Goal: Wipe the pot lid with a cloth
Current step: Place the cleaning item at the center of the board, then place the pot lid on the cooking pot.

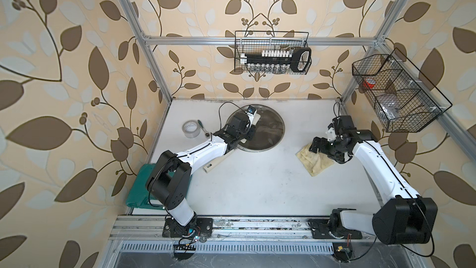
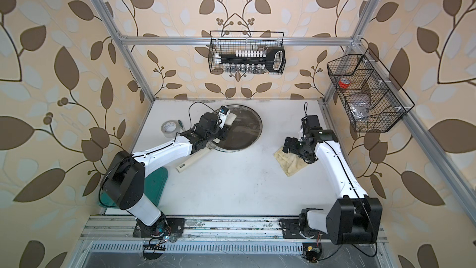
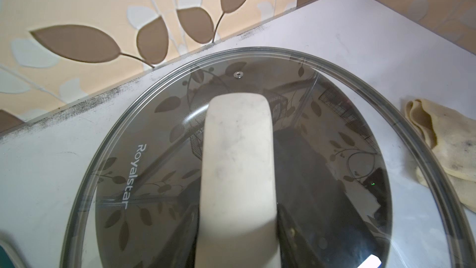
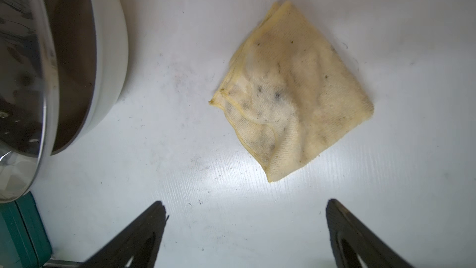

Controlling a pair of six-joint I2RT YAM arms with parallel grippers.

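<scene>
Pot lid (image 3: 159,166): sits over the dark frying pan (image 1: 219,163) close to the far edge of the tabletop (image 1: 257,189), about midway along it. Whether it is seated flat or tipped on the pan cannot be told.
Cloth (image 4: 296,94): lies folded in layers near the right edge of the tabletop, well apart from the lid. It is stained with dark specks.
Left gripper (image 1: 250,128): set over the lid's cream bar handle (image 3: 237,150), jaws clamped across it.
Right gripper (image 4: 246,203): jaws wide apart and empty. In both top views it hovers at the cloth's corner nearest the tabletop's far edge; the wrist view shows the cloth ahead of the fingertips, not between them.
Step in hand, judged: lid secured, cloth not yet picked up, no wiping begun.
Lid handling, judged: rigid glass with a metal rim, smooth, breakable and likely weighty. The bar handle is the only sound purchase; the dome offers no grip.
Cloth handling, judged: light, limp and compressible. Pinch from above through the stacked layers at the folded edge, pressing to the tabletop.
Risk, judged: a shallow pinch may lift one layer and let the cloth fall open.
Bystanders: tape roll (image 1: 190,129) beside the left edge; green case (image 1: 139,186) at the near left corner.
</scene>
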